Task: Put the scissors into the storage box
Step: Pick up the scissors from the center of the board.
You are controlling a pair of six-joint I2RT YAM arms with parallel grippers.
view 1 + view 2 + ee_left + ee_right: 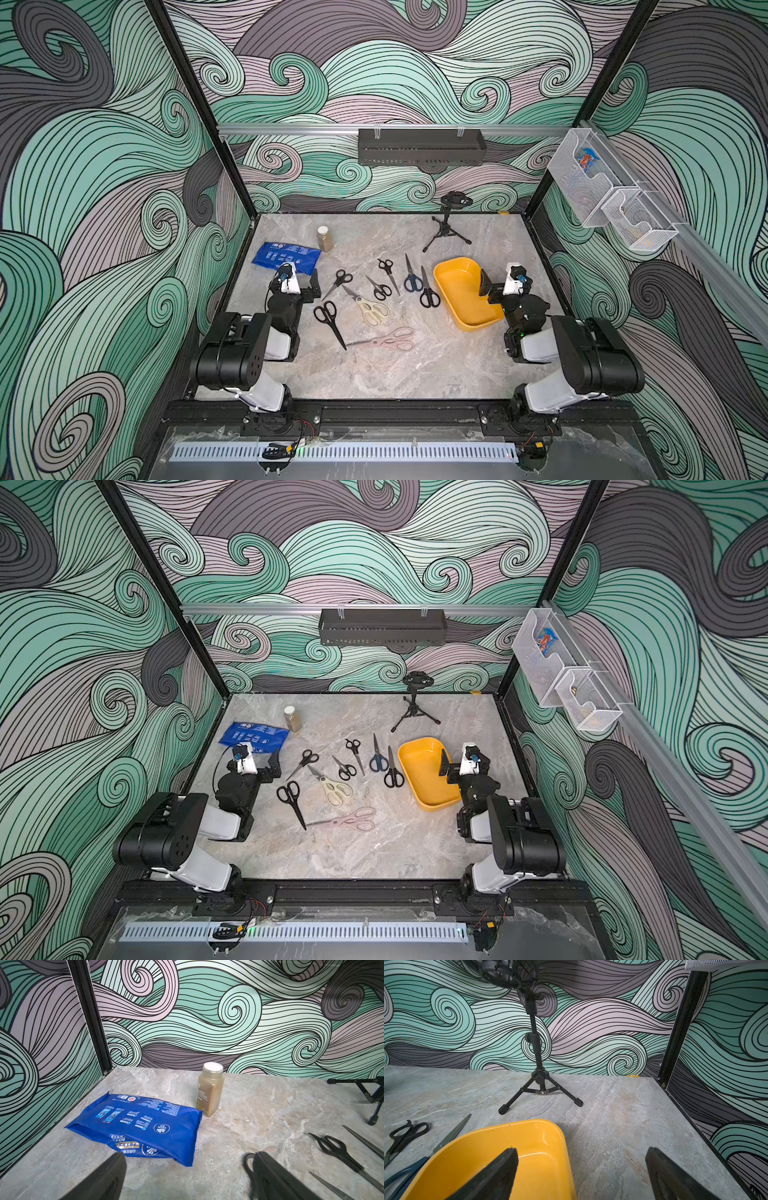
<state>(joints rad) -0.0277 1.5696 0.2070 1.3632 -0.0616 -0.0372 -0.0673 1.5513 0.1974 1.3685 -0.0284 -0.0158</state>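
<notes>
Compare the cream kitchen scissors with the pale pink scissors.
Cream kitchen scissors have cream handles; pale pink scissors have pink ones. The cream pair lies diagonally, blades toward the far left; the pink pair lies crosswise, blades pointing left. Both lie flat on the table, outside the yellow storage box.

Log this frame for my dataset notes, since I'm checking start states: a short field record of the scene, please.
scissors: eight on the table, none boxed
colours: five black-handled pairs, blue-handled pair, cream pair, pink pair
storage box: yellow, empty, table's right
left end effector: open, empty
right end effector: open, empty, one finger over the box
clutter: blue wipes pack, spice jar, black tripod
</notes>
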